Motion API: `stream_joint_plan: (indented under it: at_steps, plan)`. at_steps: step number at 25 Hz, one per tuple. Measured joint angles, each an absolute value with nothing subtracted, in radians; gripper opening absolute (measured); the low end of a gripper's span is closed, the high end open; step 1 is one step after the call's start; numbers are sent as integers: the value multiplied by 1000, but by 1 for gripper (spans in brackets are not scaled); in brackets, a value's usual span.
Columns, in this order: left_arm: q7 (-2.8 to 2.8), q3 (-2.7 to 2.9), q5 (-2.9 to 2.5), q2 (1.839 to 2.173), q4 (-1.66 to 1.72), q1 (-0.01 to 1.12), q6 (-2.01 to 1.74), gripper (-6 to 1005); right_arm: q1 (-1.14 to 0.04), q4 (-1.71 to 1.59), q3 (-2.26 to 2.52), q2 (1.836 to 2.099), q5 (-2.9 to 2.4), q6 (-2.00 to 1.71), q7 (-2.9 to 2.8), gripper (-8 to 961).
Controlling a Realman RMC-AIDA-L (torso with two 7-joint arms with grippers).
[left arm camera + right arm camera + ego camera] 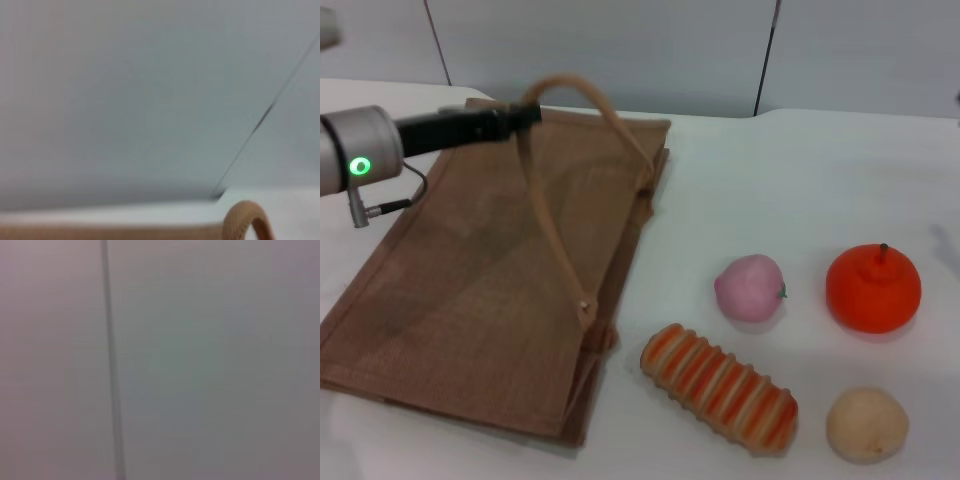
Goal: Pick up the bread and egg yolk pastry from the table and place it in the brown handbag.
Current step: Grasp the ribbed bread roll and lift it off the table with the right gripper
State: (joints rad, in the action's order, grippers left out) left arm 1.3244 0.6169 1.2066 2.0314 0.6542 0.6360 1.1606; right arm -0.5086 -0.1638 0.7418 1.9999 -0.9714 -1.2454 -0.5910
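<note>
The brown handbag [480, 290] lies flat under the left gripper [525, 115], which looks clamped on the tan strap [585, 95], lifting it. The bread [718, 388] and the egg yolk pastry [866, 424] sit well away from that gripper, on the table [800, 180]. Nothing is packed yet. The right gripper is out of sight.

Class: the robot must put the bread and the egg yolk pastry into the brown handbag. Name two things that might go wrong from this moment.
1. The left tool lifts one strap of the brown handbag, which lies flat; its mouth may open too little for the bread.
2. The egg yolk pastry is round and near the table's front edge; a poor grasp may roll it off.
</note>
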Motion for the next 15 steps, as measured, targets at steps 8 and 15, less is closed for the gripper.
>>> stream_joint_plan:
  at_steps: [8,15]
  plan:
    - [1708,614,1658,2030,524,535,1381,122,-519,-350,742,1987,-1427,-1345,-892,857]
    - [1803,612,1818,2029,446,500,1455,125,-562,-488,745,1999,-1765,-1477,-1111,856]
